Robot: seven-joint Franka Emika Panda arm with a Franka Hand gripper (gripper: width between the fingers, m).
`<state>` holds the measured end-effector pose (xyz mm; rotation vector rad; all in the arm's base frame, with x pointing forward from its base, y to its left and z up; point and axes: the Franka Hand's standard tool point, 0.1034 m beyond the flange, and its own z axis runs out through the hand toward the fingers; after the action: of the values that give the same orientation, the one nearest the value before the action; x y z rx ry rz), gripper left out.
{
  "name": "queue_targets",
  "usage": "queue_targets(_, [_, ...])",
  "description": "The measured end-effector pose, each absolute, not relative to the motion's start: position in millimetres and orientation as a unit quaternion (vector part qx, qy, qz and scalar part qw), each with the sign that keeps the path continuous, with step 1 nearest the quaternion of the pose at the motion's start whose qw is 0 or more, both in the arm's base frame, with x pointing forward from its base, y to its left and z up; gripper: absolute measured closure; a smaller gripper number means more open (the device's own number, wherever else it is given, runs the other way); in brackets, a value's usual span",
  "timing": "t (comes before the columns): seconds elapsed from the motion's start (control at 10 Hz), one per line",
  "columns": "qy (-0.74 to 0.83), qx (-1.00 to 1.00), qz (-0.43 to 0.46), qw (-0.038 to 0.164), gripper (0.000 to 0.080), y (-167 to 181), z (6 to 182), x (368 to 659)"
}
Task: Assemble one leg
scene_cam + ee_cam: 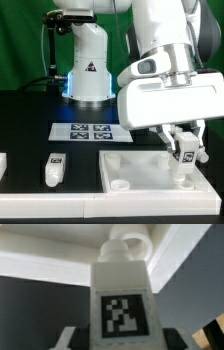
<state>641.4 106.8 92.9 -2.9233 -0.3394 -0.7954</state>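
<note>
My gripper (185, 148) is shut on a white leg (184, 160) with a black-and-white tag, held upright over the near right corner of the large white square panel (135, 165). In the wrist view the leg (122, 297) fills the middle, its tag facing the camera, and its far end sits at a round corner hole (128, 249) of the panel (50, 246). I cannot tell how deep the leg sits in the hole. The fingers (72, 339) press on both sides of the leg.
A second leg (53, 170) lies on the black table at the exterior view's left. The marker board (90, 130) lies behind the panel. A white piece (3, 165) shows at the left edge. The robot base (88, 70) stands at the back.
</note>
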Motion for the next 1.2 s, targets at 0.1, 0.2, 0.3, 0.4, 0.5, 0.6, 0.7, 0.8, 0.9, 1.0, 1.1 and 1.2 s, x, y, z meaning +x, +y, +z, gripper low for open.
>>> queue_targets(0.1, [-0.113, -0.957, -0.261, 0.048, 0.0512, 111, 92.4, 642])
queue_targets(0.2, [-0.115, -0.958, -0.26, 0.049, 0.0512, 115, 89.5, 642])
queue_targets(0.3, [-0.116, -0.957, -0.26, 0.049, 0.0512, 117, 86.4, 642])
queue_targets(0.4, [-0.115, -0.957, -0.261, 0.048, 0.0512, 116, 83.1, 641])
queue_targets(0.5, [-0.114, -0.957, -0.262, 0.046, 0.0512, 114, 79.3, 641])
queue_targets(0.6, [-0.114, -0.957, -0.264, 0.045, 0.0512, 114, 77.7, 640])
queue_targets(0.7, [-0.114, -0.955, -0.271, 0.043, 0.0512, 114, 77.5, 640])
queue_targets(0.8, [-0.113, -0.952, -0.28, 0.04, 0.0512, 114, 77.6, 640])
queue_targets(0.9, [-0.112, -0.951, -0.285, 0.039, 0.0512, 114, 77.6, 641])
queue_targets(1.0, [-0.112, -0.951, -0.287, 0.038, 0.0512, 114, 77.6, 641])
queue_targets(1.1, [-0.112, -0.951, -0.287, 0.038, 0.0512, 114, 77.7, 641])
queue_targets(1.2, [-0.112, -0.951, -0.287, 0.038, 0.0512, 114, 77.8, 641])
